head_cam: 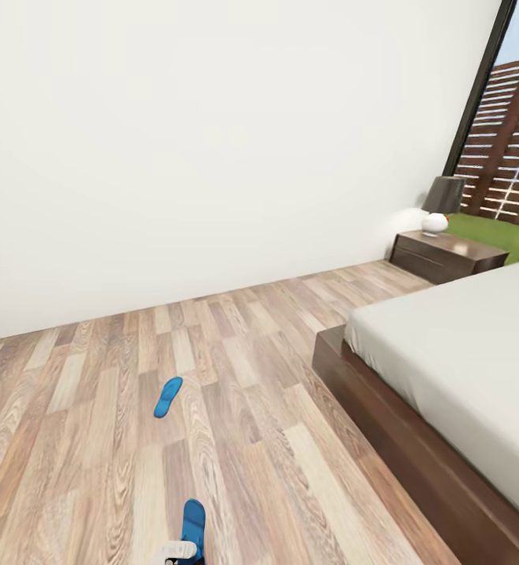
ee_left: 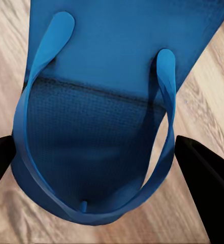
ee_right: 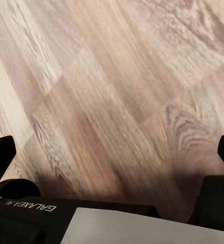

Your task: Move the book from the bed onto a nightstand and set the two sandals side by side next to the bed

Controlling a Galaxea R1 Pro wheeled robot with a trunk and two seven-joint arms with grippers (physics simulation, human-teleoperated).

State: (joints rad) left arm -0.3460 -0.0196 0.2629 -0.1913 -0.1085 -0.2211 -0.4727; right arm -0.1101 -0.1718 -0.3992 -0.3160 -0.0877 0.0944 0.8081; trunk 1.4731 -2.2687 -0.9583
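One blue sandal [head_cam: 167, 397] lies on the wood-plank floor, well away from the bed [head_cam: 455, 369]. A second blue sandal [ee_left: 106, 101] sits between the black fingers [ee_left: 200, 183] of my left gripper [ee_left: 95, 145], which press on both of its edges near the toe end. In the head view that sandal [head_cam: 194, 524] and the left gripper [head_cam: 177, 552] show at the bottom edge. My right gripper [ee_right: 112, 152] is open over bare floor. The nightstand [head_cam: 446, 255] stands beyond the bed's far corner. The book is out of view.
A lamp [head_cam: 441, 205] with a dark shade stands on the nightstand. A white wall runs along the back, and a tall dark-framed window [head_cam: 510, 133] is at the right. Wide floor lies between the wall and the bed's dark frame [head_cam: 400, 439].
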